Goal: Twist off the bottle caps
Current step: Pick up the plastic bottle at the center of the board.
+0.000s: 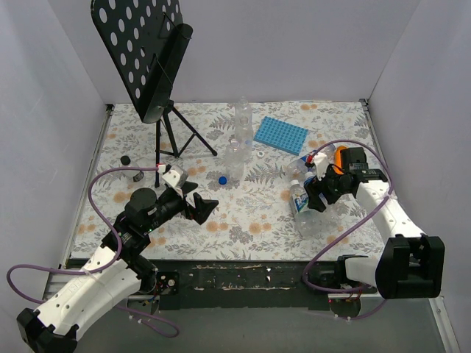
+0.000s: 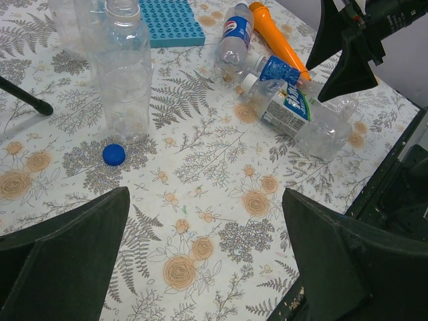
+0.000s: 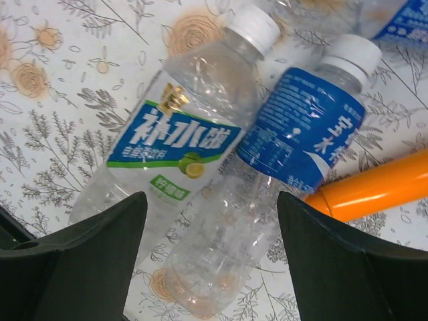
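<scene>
Plainly, two white caps [image 3: 254, 28] sit screwed on the labelled bottles [image 3: 167, 147] lying side by side on the counter [image 3: 40, 87], beside an orange stick [image 3: 374, 187]. Above them the right pincer [image 3: 212, 198] hangs spread, gripping nothing. A blue cap [image 2: 114, 154] lies loose by an upright clear bottle [image 2: 124, 73]; the left pincer [image 2: 204, 194] gapes wide, empty.

clear bottles [image 2: 124, 73]: upright, plain | labelled bottles [image 3: 174, 147]: lying on their sides, close together, white caps [image 3: 254, 28] on | blue cap [image 2: 114, 154]: loose on tabletop [image 2: 214, 200] beside upright bottle
</scene>
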Robot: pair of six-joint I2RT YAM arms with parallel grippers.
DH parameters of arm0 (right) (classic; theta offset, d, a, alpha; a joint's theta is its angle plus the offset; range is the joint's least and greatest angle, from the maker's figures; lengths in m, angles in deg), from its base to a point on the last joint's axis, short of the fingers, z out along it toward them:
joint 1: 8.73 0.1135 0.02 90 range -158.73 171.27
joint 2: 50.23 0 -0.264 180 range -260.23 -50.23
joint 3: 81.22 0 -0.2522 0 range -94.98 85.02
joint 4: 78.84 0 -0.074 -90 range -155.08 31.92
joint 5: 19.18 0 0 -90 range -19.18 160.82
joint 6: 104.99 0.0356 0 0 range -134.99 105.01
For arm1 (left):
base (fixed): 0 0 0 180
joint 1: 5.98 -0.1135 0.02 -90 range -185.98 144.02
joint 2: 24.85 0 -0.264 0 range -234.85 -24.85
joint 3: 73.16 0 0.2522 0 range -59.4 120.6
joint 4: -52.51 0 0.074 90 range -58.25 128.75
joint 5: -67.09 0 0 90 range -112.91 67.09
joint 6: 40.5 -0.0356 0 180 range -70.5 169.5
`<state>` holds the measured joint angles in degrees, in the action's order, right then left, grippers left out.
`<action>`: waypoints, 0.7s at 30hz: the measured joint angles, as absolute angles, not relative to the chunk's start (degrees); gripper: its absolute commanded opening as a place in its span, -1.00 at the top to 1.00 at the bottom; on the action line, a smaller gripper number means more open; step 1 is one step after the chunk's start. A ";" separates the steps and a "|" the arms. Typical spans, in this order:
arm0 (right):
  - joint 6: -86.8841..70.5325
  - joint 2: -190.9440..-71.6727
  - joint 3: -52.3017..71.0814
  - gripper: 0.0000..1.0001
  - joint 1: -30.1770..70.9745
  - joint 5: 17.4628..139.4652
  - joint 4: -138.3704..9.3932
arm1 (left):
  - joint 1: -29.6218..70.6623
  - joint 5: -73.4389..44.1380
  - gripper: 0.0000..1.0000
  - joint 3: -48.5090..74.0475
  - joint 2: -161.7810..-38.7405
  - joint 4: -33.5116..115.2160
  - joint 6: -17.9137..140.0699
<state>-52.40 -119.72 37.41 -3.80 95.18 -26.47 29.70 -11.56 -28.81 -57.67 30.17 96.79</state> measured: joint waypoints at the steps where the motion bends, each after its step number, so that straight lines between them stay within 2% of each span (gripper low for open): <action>1: -52.16 -119.92 37.32 -0.70 -4.37 94.48 -26.71 | 29.70 -11.56 -0.96 -28.81 -57.67 30.17 96.79; 15: -50.34 -123.63 37.28 -0.51 -6.86 87.23 -27.65 | 29.70 -11.54 -0.96 -28.83 -57.63 30.17 96.72; 21: -49.29 -127.77 37.50 -0.50 -6.90 86.90 -28.79 | 29.70 -11.51 -0.96 -28.83 -57.63 30.17 96.61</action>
